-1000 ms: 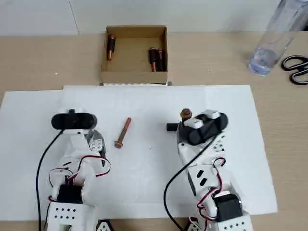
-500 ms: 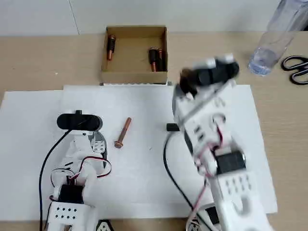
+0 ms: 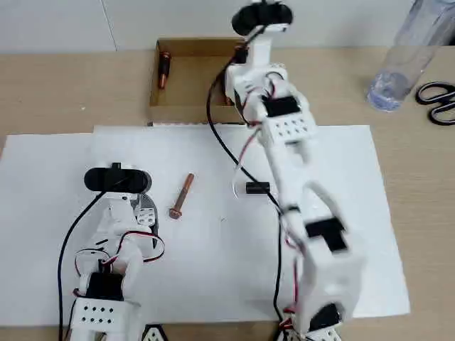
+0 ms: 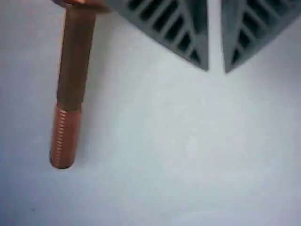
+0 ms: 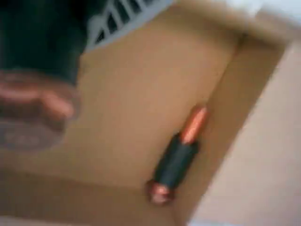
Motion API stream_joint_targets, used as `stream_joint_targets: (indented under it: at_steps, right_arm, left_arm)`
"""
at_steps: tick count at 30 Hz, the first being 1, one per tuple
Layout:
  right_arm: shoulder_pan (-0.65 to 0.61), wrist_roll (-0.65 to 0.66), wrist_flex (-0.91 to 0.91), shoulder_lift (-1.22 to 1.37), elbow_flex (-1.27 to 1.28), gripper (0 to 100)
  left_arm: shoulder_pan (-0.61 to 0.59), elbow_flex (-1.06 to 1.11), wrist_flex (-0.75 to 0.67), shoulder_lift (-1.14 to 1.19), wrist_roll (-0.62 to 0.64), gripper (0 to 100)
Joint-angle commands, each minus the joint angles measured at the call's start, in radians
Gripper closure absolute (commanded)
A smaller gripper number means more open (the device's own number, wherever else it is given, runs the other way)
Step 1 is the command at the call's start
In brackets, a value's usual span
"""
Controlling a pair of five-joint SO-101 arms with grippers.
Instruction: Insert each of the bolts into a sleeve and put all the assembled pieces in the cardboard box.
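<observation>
My right arm (image 3: pixel 274 114) stretches across the paper to the cardboard box (image 3: pixel 186 108). Its gripper (image 5: pixel 56 61) is shut on an assembled piece (image 5: pixel 35 106), a black sleeve with a copper bolt head, held above the box floor. Another assembled piece (image 5: pixel 175 162) lies in the box below it, and one more (image 3: pixel 164 69) lies by the box's left wall. A bare copper bolt (image 3: pixel 181 195) lies on the paper just right of my left gripper (image 3: pixel 144 213). That gripper (image 4: pixel 215 56) is shut with a thin slit between its fingers, beside the bolt (image 4: pixel 69 89). A loose black sleeve (image 3: pixel 257 188) lies mid-paper.
A white paper sheet (image 3: pixel 57 163) covers the table in front of the box. A clear plastic bottle (image 3: pixel 402 64) and black scissors (image 3: pixel 437 99) sit at the far right. A black cable (image 3: pixel 220 142) hangs from the right arm over the paper.
My right arm has swung from the middle of the paper up and away to over the box, carrying the assembled piece. The left arm shifted only slightly.
</observation>
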Motion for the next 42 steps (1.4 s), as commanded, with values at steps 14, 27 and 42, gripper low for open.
stream_joint_targets:
  at_steps: [14,27,42]
  right_arm:
    - [-0.048,-0.006,-0.016,0.727,-1.068,99.5]
    - [-0.061,0.057,0.122,0.773,-1.115,95.7]
    - [-0.064,0.051,0.331,0.769,-1.286,77.2]
  left_arm:
    - [0.003,-0.007,-0.025,-0.011,-0.009,99]
    - [0.003,-0.012,-0.023,-0.008,-0.009,99]
    - [0.003,-0.012,-0.023,-0.008,-0.009,99]
